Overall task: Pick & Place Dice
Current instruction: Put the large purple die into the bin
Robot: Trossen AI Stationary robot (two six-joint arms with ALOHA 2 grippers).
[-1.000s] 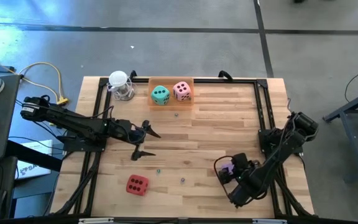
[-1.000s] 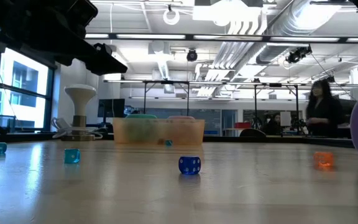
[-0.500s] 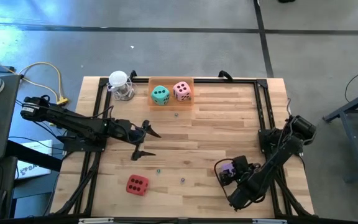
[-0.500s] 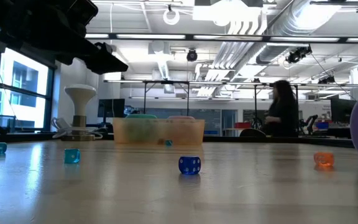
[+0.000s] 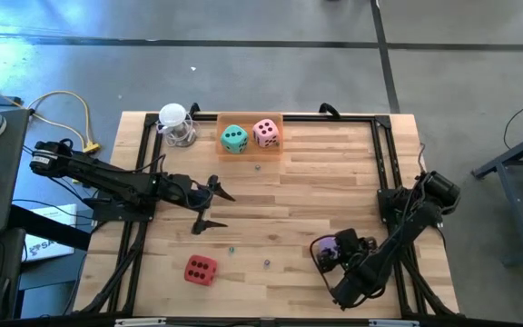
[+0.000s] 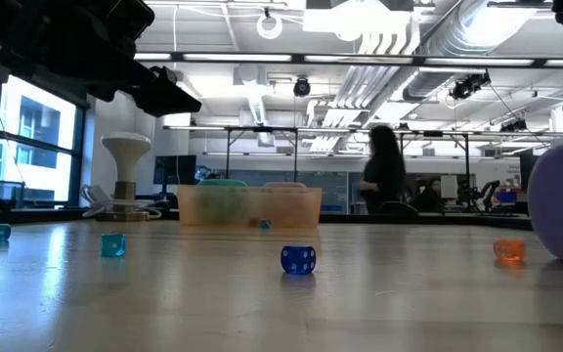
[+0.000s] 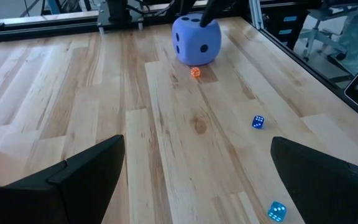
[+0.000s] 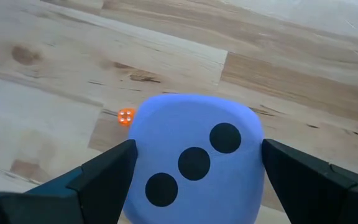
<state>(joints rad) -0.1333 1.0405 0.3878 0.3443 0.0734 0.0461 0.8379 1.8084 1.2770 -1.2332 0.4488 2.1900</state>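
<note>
Right pincer (image 5: 332,254) (fingers astride) half-hides purple die (image 5: 341,245).

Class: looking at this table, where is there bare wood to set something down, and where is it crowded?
Free: the wood between the tray and the right arm. Crowded: the back-left corner by the tray, and around the left pincer, red die and purple die.

Teal die (image 5: 234,138) and pink die (image 5: 265,133) sit in the tray; red die (image 5: 200,270) and purple die (image 5: 332,250) lie apart.

Small blue die (image 6: 298,259) mid-table, purple dice (image 6: 561,214) far right; orange bin (image 6: 249,206) behind
</note>
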